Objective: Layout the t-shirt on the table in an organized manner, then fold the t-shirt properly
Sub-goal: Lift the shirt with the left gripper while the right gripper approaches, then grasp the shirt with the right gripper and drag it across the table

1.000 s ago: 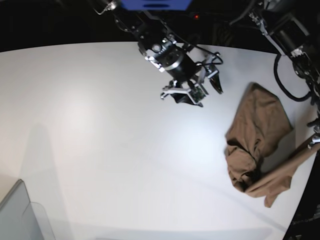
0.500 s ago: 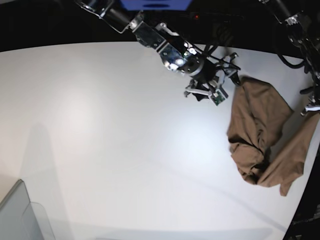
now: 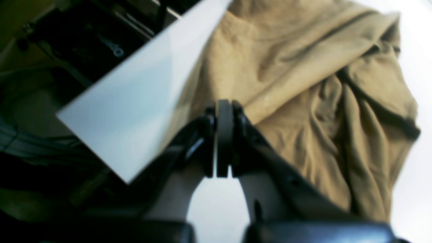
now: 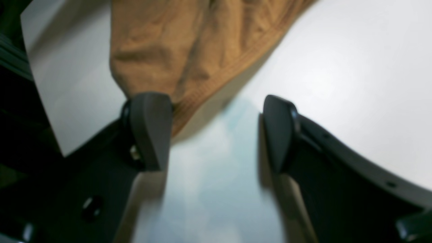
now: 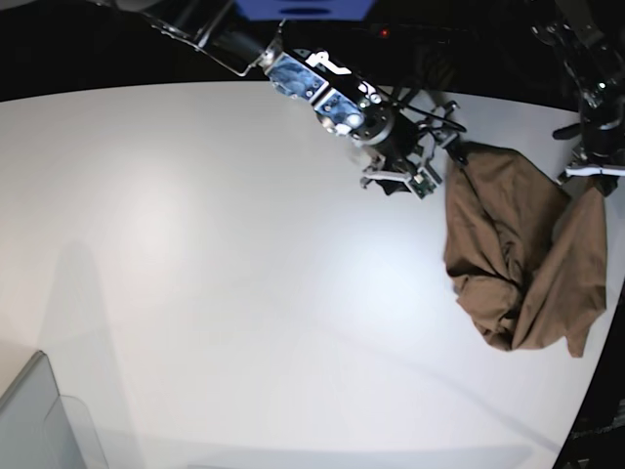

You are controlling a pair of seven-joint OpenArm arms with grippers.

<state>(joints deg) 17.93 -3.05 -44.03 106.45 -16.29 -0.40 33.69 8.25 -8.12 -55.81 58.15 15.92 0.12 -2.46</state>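
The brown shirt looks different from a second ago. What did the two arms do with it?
The right gripper, open, swung from mid-table over to the t-shirt and now has its jaws at a corner of the cloth. The left gripper, shut on the t-shirt's other edge, pulled that part up along the table's side, so the shirt now lies taller and less bunched. The bin corner stayed put.

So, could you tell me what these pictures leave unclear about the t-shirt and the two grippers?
- Base view: the t-shirt lies bunched, so its sleeves, neck and tag are buried in folds.
- Left wrist view: motion blur, and the shut left gripper covers the cloth it pinches, so which part it holds is unclear.
- Right wrist view: one finger of the open right gripper overlaps the shirt's ribbed hem; contact cannot be judged.
- Base view: the table is cut off by the frame.
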